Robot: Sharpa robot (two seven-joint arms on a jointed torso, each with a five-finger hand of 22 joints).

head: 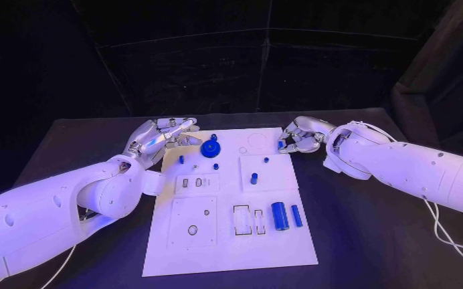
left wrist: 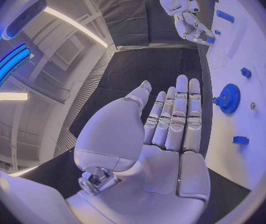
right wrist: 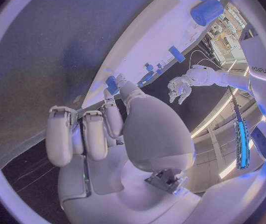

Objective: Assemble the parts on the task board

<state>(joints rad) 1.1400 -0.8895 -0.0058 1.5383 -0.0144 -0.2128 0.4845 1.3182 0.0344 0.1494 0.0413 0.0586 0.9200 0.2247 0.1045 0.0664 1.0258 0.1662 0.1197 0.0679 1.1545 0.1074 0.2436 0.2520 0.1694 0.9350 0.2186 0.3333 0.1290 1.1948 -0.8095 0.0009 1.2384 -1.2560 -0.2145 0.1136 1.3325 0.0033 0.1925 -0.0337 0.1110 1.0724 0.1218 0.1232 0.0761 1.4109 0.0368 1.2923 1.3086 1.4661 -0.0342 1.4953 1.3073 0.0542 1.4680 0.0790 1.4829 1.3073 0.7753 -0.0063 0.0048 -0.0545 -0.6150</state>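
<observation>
The right robot hand (head: 301,137) pinches a small blue part (head: 282,145) at the white board's (head: 222,249) edge; the left robot hand (head: 159,136) lies released, fingers straight.

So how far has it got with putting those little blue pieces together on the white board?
It looks early on. A blue gear sits near the far end of the task board, and small pegs stand in it. The right hand seems to pinch a small blue piece at the board's far corner. The left hand holds nothing. A large blue cylinder and a thin bar lie loose.
</observation>
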